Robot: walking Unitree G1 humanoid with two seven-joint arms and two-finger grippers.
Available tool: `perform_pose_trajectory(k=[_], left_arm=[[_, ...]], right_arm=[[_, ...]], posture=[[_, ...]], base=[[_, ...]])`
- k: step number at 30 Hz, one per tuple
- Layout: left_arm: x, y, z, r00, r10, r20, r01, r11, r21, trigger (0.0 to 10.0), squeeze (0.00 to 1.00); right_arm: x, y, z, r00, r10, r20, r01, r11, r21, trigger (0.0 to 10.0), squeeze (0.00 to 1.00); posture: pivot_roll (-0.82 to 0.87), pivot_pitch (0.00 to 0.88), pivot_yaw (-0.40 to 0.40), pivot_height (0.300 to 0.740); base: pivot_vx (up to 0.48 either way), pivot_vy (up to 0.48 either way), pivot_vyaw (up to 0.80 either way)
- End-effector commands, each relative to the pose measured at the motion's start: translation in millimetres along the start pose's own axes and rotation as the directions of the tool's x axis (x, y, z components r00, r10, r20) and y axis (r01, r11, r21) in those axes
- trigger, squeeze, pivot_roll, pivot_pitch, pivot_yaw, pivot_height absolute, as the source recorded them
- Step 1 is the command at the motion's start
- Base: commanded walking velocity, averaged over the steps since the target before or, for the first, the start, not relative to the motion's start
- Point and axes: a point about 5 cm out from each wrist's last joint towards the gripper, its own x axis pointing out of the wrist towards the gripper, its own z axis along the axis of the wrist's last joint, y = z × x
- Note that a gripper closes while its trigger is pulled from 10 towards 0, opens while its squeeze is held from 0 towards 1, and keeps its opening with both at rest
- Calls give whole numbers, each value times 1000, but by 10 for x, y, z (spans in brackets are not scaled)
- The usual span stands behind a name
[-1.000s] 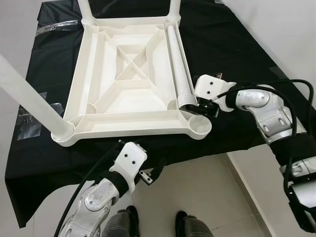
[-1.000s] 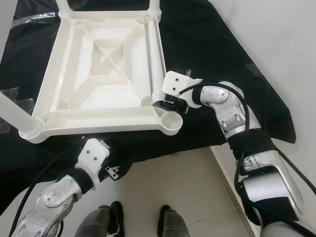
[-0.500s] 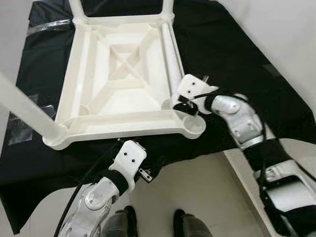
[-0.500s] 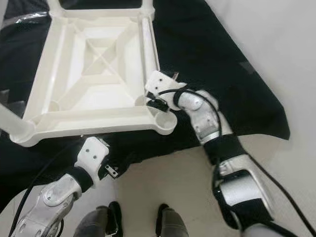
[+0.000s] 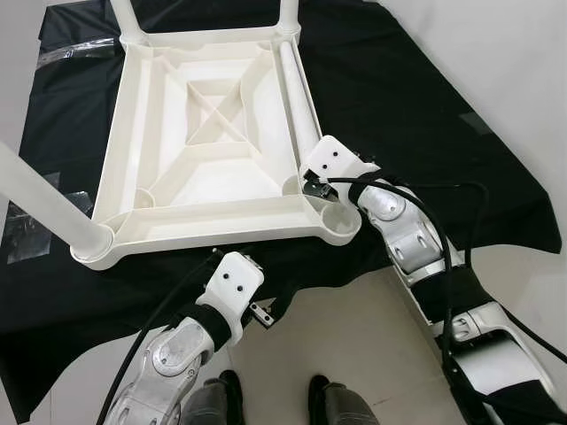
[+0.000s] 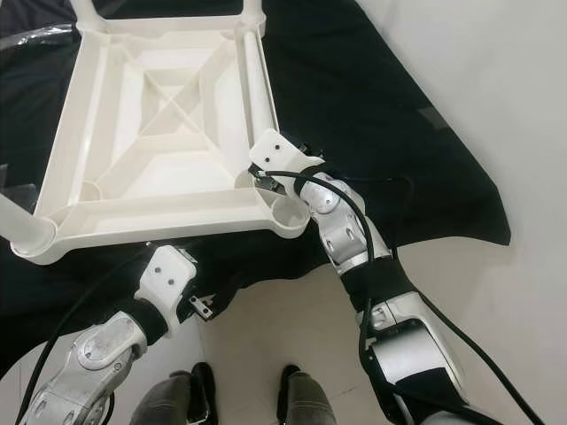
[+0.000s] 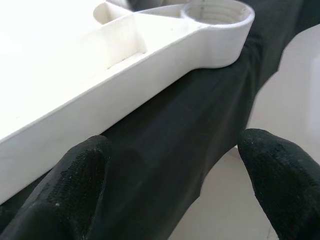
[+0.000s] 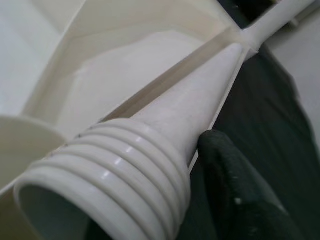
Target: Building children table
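Note:
A white plastic children's table (image 5: 204, 212) lies upside down on a black cloth (image 5: 399, 106). One leg (image 5: 44, 199) stands in the near left corner, and two more (image 5: 288, 13) rise at the far corners. A loose leg (image 5: 297, 97) lies along the right rim, its threaded end (image 8: 100, 185) beside the empty near right socket (image 5: 341, 226). My right gripper (image 5: 312, 184) is shut on that threaded end, with one finger (image 8: 235, 200) pressed against it. Below the table's near edge, my left gripper (image 7: 175, 165) is open over the hanging cloth, holding nothing.
The cloth hangs over the near edge of the support surface, down to a pale tiled floor (image 5: 354, 336). Clear tape patches (image 5: 27, 235) hold the cloth at the left. A person's dark shoes (image 5: 221, 398) stand close below. White wall and floor lie to the right.
The camera has shifted, so the whole scene sits further left. My right elbow has swung in toward my body while the gripper stays on the leg's threaded end. The left arm holds still.

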Motion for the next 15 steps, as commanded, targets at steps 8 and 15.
perform_pose_trajectory(k=[8, 15], left_arm=[[-10, -16, -15, 1000, -5, -8, 5, 1000, -4, 10000, 0], [-2, -4, 22, 1000, -10, 2, 10, 1000, -1, 10000, 0]], right_arm=[[-44, -131, 12, 996, -82, 33, 81, 996, 29, 0, 0], [-86, -270, 24, 988, -123, 90, 107, 980, 168, 0, 0]], posture=[[65, 274, -45, 740], [71, 271, -43, 740]], base=[[0, 0, 0], [0, 0, 0]])
